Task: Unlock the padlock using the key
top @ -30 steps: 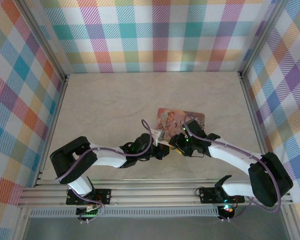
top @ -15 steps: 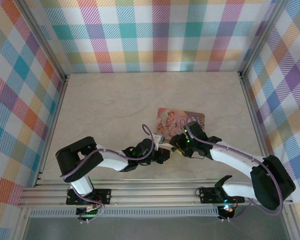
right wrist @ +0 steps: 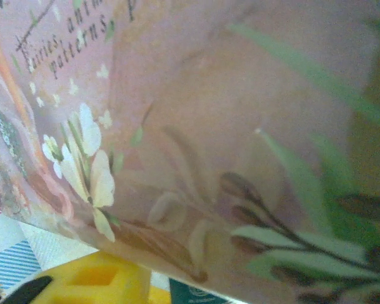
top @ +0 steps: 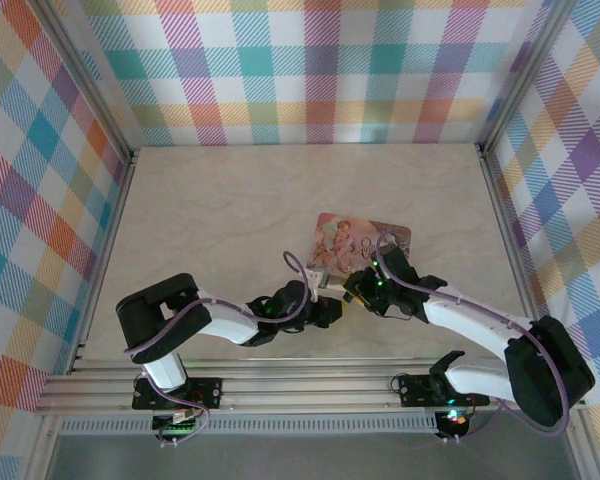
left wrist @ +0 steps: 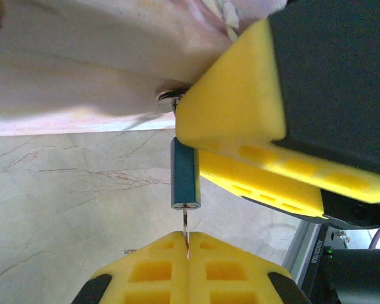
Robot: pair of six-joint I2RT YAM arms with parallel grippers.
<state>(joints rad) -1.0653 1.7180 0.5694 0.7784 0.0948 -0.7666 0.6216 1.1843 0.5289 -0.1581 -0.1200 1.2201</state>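
In the left wrist view the small blue padlock [left wrist: 184,174] hangs upright, its silvery shackle [left wrist: 168,97] reaching up to the pink box [left wrist: 82,57]. The thin grey key [left wrist: 186,223] stands under the padlock, its tip in the padlock's bottom face. My left gripper [left wrist: 188,244] is shut on the key's lower end. My right gripper's yellow fingers [left wrist: 234,107] close on the padlock from the right. From above, the left gripper [top: 327,308] and right gripper [top: 350,291] meet at the box's near edge [top: 360,240]. In the right wrist view the padlock [right wrist: 196,294] peeks out below the box [right wrist: 209,126].
The pink picture-printed box lies flat on the beige marble table [top: 210,220], right of centre. Plaid walls [top: 310,70] close in the back and both sides. A metal rail [top: 300,385] runs along the near edge behind the arm bases.
Both grippers have hardly moved, staying together at the box's edge. The left arm's elbow has swung a little to the right.
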